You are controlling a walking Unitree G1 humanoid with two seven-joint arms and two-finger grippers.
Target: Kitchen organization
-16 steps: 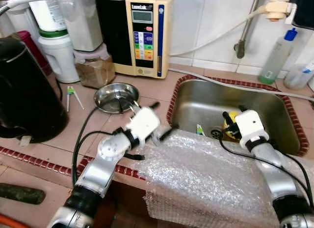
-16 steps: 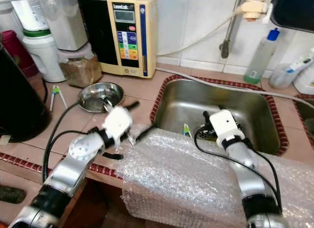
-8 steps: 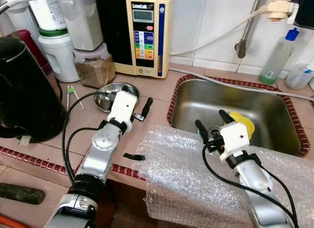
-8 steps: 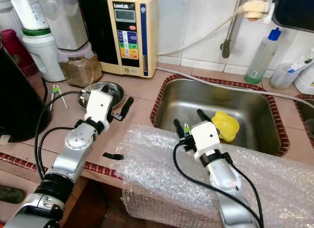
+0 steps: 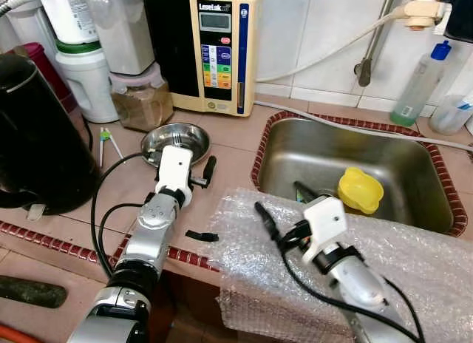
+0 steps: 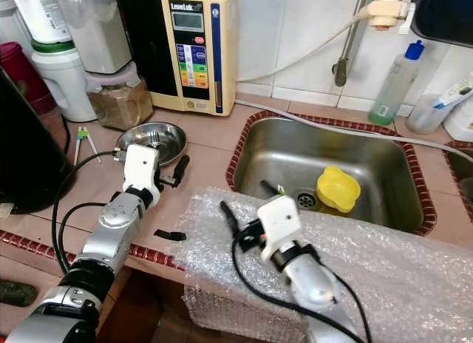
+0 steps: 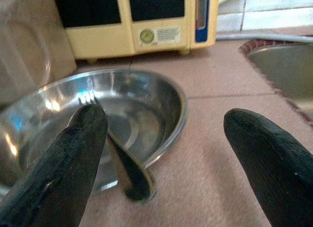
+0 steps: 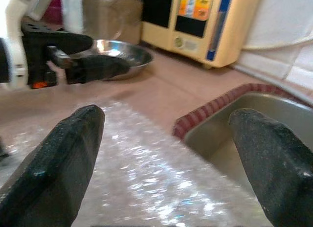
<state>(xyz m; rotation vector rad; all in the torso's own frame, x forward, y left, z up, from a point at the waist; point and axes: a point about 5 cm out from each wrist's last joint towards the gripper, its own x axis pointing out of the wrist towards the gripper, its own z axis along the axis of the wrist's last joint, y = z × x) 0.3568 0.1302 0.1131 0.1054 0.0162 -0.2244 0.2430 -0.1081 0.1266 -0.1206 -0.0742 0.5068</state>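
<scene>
A shallow steel bowl (image 5: 175, 141) sits on the tiled counter left of the sink (image 5: 288, 160), with a dark utensil (image 7: 128, 171) leaning over its rim. My left gripper (image 5: 185, 155) stands open just in front of the bowl, one finger (image 7: 63, 163) overlapping its rim. A yellow plastic cup (image 5: 360, 189) lies in the sink near the drain. My right gripper (image 5: 277, 196) is open and holds nothing, hovering over the bubble wrap (image 5: 384, 269) draped on the counter's front edge.
A black kettle (image 5: 37, 136) stands at far left. Along the back wall are white containers (image 5: 89, 77), a jar of brown powder (image 5: 139, 103) and a cream water unit (image 5: 218, 47). A spray bottle (image 5: 417, 80) stands behind the sink. A small black piece (image 5: 201, 235) lies at the counter's edge.
My right gripper pulled back out of the sink and leftward over the bubble wrap, uncovering the yellow cup. My left gripper moved from the wrap's edge back to the steel bowl.
</scene>
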